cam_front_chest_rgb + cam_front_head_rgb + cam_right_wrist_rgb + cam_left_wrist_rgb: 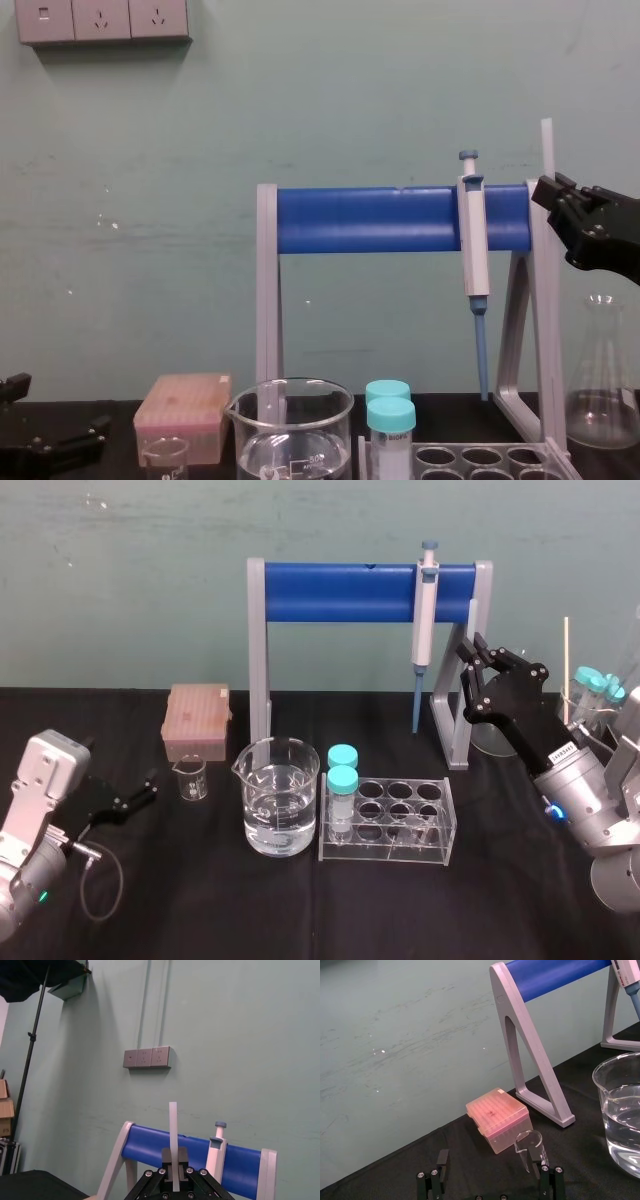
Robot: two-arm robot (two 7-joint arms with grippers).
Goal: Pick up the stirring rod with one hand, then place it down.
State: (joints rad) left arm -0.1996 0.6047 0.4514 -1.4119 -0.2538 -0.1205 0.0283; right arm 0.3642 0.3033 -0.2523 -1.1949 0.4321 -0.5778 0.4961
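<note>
Glass stirring rod (173,1127), long, thin, whitish, pinched upright in my black right gripper (173,1169) at 3 o'clock; smooth glass may slip and shatter. Left gripper (140,792), 8 o'clock, spread empty.

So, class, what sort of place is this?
Probably a laboratory bench: a grey-and-blue pipette hangs on a blue-barred stand, near a clear glass beaker of water and a clear tube rack. The right gripper holds a thin glass stirring rod.

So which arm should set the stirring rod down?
Right. Its pincer is shut on the stirring rod, held upright beside the pipette stand. The left pincer sits low, open and empty, by the small beaker.
</note>
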